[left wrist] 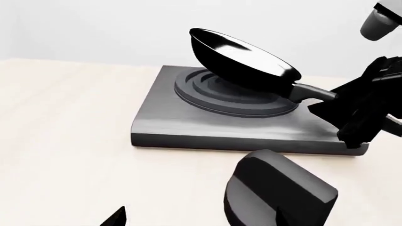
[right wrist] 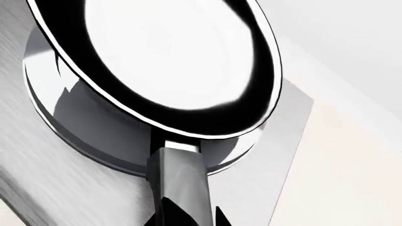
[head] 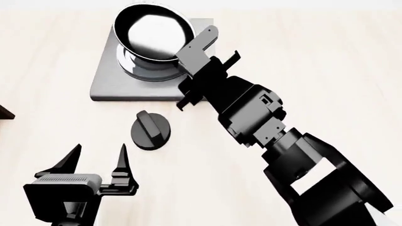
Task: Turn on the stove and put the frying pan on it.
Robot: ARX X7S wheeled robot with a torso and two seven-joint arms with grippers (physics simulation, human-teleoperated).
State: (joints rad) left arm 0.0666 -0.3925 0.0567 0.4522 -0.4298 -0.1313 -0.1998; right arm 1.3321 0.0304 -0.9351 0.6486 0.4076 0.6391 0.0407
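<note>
The stove [head: 107, 89] is a dark-grey plate at the top, left of centre; it also shows in the left wrist view [left wrist: 213, 134] and the right wrist view [right wrist: 270, 155]. Its round black knob [head: 150, 132] lies on the table in front of it, and shows close up in the left wrist view [left wrist: 276, 193]. The frying pan [head: 154, 33] is tilted over the burner rings [left wrist: 232, 101]. My right gripper [head: 196, 63] is shut on the pan's handle [right wrist: 179, 183]. My left gripper [head: 100, 162] is open and empty, just short of the knob.
The pale wooden table [head: 326, 70] spreads to the right of the stove. A dark corner of some object [head: 4, 112] shows at the left edge. My right arm [head: 301, 165] crosses the table's right half.
</note>
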